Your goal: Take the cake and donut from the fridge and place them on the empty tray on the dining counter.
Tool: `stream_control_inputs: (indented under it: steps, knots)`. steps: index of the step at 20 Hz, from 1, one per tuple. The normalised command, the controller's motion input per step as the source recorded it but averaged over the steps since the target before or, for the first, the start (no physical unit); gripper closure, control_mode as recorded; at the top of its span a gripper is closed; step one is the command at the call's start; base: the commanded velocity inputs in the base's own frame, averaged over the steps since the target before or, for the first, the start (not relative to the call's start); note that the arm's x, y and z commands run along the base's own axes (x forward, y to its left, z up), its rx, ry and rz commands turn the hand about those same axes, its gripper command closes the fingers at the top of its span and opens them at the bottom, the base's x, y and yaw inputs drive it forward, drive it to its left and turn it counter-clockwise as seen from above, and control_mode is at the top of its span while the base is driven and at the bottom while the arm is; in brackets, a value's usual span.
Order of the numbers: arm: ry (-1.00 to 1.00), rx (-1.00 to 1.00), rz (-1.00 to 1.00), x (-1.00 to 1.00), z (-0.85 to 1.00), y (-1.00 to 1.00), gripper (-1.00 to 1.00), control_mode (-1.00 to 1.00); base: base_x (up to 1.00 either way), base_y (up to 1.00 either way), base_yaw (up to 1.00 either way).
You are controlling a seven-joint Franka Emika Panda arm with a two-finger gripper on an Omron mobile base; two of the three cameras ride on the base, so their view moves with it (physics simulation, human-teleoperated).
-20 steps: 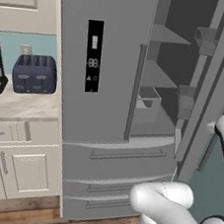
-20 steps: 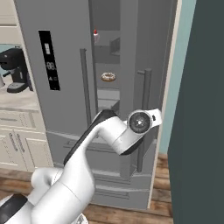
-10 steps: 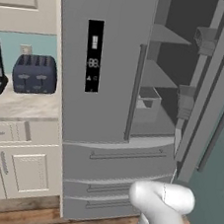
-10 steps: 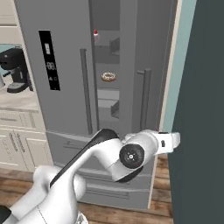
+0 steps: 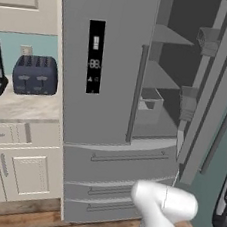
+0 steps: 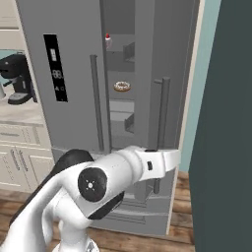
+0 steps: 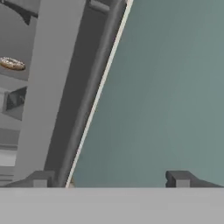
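Note:
The grey fridge [image 5: 112, 60] stands with its right door [image 5: 213, 97] swung open, showing the shelves. On an upper shelf sits the cake [image 6: 107, 38], a tiny white wedge with a red cherry. One shelf lower lies the donut [image 6: 122, 86], seen again at the left edge of the hand view [image 7: 12, 64]. My gripper [image 7: 109, 181] is open, its fingertips [image 7: 41, 179] far apart with nothing between them. It faces the door's edge and the teal wall, well short of the shelves. My white arm [image 6: 108, 177] crosses low in front of the fridge. The tray and dining counter are out of view.
The door's long bar handle [image 6: 161, 123] stands just beyond my hand. A dark toaster [image 5: 35, 75] and a black coffee machine [image 6: 17, 78] sit on the wall counter [image 5: 15, 108] left of the fridge. A dark panel [image 6: 226, 123] bounds the right side. The floor is wooden.
My jaws have spread from half-way to wide open. The hand has sunk lower and come away from the right door's handle, and the elbow has swung down in front of the fridge.

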Motion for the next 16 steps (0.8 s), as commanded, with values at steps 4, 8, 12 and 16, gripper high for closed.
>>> stream_control_inputs:
  steps: [4, 8, 12, 16]
  knots:
    - [0.16, -0.22, 0.00, -0.46, 0.57, 1.00, -1.00, -1.00, 0.00, 0.00, 0.00]
    - [0.16, -0.32, 0.00, -0.32, 0.25, 1.00, -1.00, -1.00, 0.00, 0.00, 0.00]
    - [0.22, -0.40, 0.01, 0.05, 0.02, 1.00, -1.00, -1.00, 0.00, 0.00, 0.00]
    - [0.35, -0.37, 0.05, 0.41, 0.00, 1.00, -1.00, -1.00, 0.00, 0.00, 0.00]
